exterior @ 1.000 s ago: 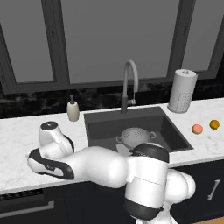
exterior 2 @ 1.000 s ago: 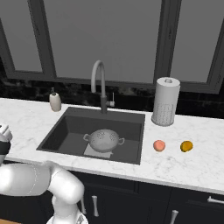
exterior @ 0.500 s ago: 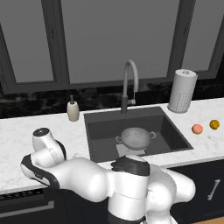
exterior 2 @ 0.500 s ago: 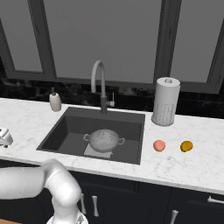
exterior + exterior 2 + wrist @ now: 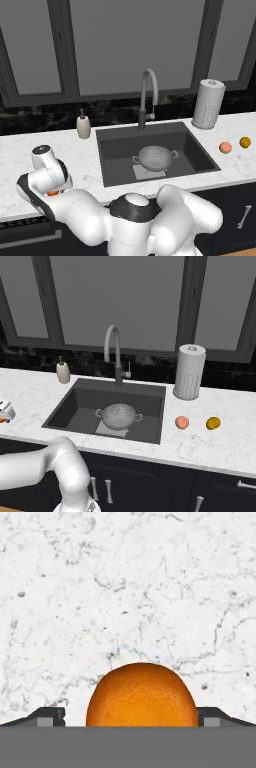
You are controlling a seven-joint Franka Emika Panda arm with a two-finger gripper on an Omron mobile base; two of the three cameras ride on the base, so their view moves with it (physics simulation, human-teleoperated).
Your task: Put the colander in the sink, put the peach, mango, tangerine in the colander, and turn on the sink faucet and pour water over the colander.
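White marble counter [image 5: 128,587] lies under the gripper [image 5: 128,719], whose jaws stand wide either side of the tangerine [image 5: 142,696], nothing clamped yet, ready to pinch it.

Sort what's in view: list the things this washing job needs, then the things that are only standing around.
Needed for the job:
colander, already in the sink
sink faucet
tangerine, between the open gripper fingertips on the counter
peach
mango

Only standing around:
soap bottle
paper towel roll
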